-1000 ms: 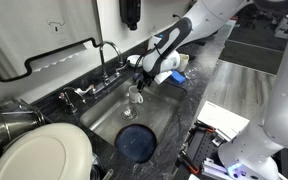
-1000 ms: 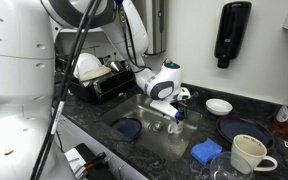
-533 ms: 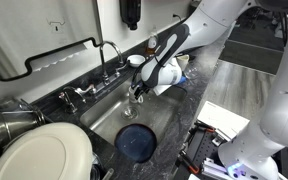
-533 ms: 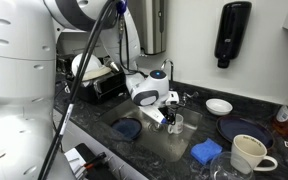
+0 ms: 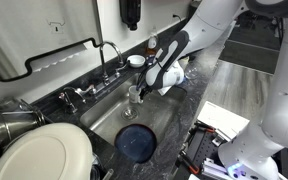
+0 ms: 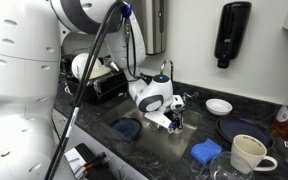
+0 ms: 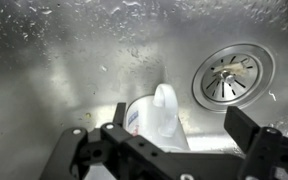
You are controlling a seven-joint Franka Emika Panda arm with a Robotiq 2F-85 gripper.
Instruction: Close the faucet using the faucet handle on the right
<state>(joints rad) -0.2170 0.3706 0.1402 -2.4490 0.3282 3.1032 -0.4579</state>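
Observation:
The faucet (image 5: 109,55), a tall chrome gooseneck, rises behind the sink (image 5: 104,118). A small chrome faucet handle (image 5: 122,71) sits to the right of its base, and its position is too small to read. My gripper (image 5: 139,92) hangs low over the sink, in front of the faucet and apart from the handle. It also shows in the other exterior view (image 6: 174,120). In the wrist view my gripper (image 7: 179,135) is open. A white mug (image 7: 156,118) lies on the sink floor between the fingers, closer to the left finger (image 7: 114,135).
The drain (image 7: 232,72) lies to the mug's right. A blue plate (image 5: 136,143) lies in the sink. A white plate (image 5: 44,155) and a metal pot (image 5: 14,120) stand at the near left. A blue sponge (image 6: 206,150), a cup (image 6: 246,152) and a dark plate (image 6: 242,130) sit on the counter.
My arm has lowered a little, and the gripper still hangs over the mug in the sink. The gripper stays open.

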